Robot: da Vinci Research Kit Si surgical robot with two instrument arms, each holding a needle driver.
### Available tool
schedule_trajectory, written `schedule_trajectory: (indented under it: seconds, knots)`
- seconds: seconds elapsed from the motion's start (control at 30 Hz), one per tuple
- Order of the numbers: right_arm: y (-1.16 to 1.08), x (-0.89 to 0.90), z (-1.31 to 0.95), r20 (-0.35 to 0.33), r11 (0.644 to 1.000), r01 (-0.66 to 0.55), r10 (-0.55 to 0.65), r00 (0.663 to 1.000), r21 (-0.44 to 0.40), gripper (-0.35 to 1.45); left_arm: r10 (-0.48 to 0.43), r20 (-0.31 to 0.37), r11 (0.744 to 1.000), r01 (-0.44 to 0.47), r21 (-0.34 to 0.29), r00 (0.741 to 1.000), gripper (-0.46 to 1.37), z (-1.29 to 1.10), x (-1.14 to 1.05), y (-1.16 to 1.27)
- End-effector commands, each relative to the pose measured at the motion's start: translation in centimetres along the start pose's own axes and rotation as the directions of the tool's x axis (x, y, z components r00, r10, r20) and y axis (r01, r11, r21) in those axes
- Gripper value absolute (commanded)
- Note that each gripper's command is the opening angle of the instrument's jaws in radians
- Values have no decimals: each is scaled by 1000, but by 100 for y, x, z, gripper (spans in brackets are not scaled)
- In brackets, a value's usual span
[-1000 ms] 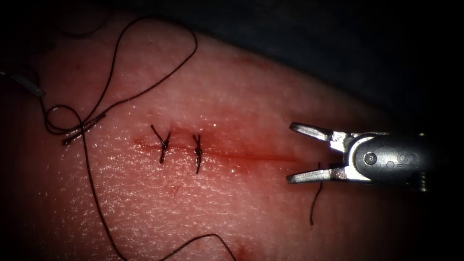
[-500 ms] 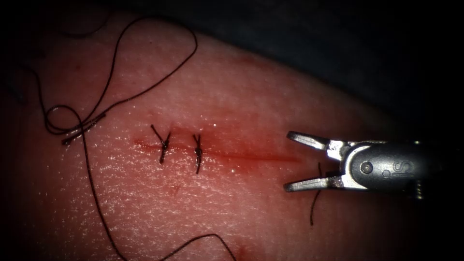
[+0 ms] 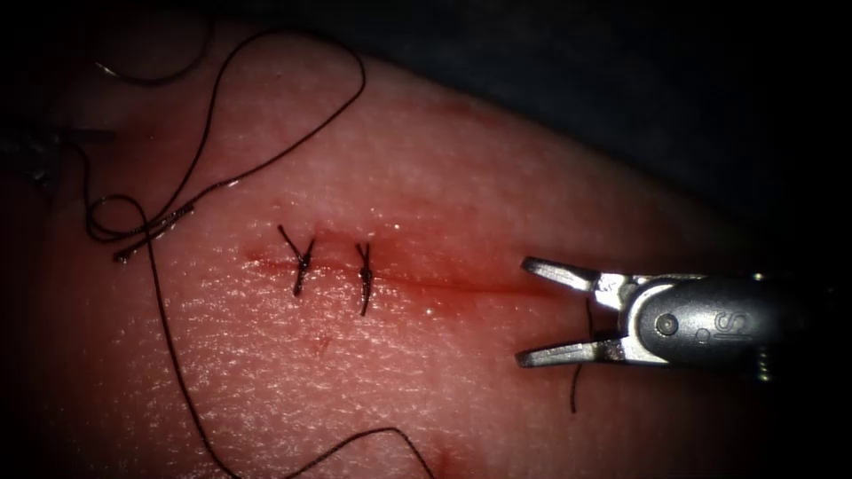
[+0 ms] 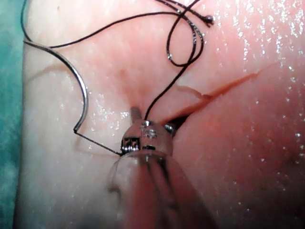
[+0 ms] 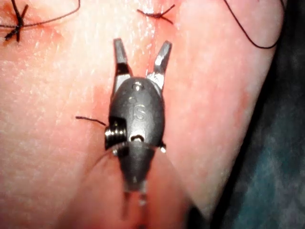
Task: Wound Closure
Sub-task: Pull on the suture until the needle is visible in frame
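The cut (image 3: 461,286) runs across the tissue (image 3: 444,177), with two knotted stitches (image 3: 302,263) (image 3: 364,277) on its left part. My right tool (image 3: 524,310) hovers at the cut's right end, jaws open and holding nothing (image 5: 141,45). A short cut end of thread (image 3: 577,386) lies under it. The curved needle (image 4: 82,86) hangs by its thread just above the tissue far left of the cut, not in it. Its thread (image 4: 97,142) runs from the needle's tail to my left tool (image 4: 155,119), which rests against the tissue. That tool is dim at the far left (image 3: 35,151).
Long thread (image 3: 177,372) loops over the tissue left of the cut and trails off the lower edge. Red fluid stains the skin around the cut. The tissue's far edge drops to dark cloth (image 3: 621,89) at the back right.
My right tool has moved down and slightly left, its jaws staying open. At the far left the left tool has come further into view, and the thread loops there shifted a little.
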Motion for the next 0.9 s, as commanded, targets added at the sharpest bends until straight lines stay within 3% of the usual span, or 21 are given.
schedule_trajectory:
  seconds: [0.03, 0.13, 0.23, 0.43, 0.63, 0.9]
  knots:
    - [0, 1, -1, -1, 1000, 0, 0, 1000, 1, 102, -22, 2, 1000, 22, -2, 1000, -35, -8, -1, -1]
    - [-1, 0, -2, -1, 1000, 1, -1, 1000, 2, 102, -30, 37, 998, 28, 55, 999, -35, -26, 6, -7]
    - [-1, 0, -2, 1, 1000, 1, -1, 1000, 4, 101, -65, 52, 991, 59, 119, 997, -35, -59, 27, -17]
    - [-1, 0, -3, -1, 1000, 1, -1, 1000, 2, 102, -61, 60, 989, 52, 136, 996, -35, -88, 60, -19]
    - [-2, -1, -5, -2, 1000, 2, -2, 1000, 4, 101, -58, 68, 989, 48, 141, 996, -35, -91, 85, -8]
    - [-2, -1, -8, -3, 1000, 8, -8, 1000, 5, 102, -64, 71, 988, 54, 144, 995, -35, -97, 100, -6]
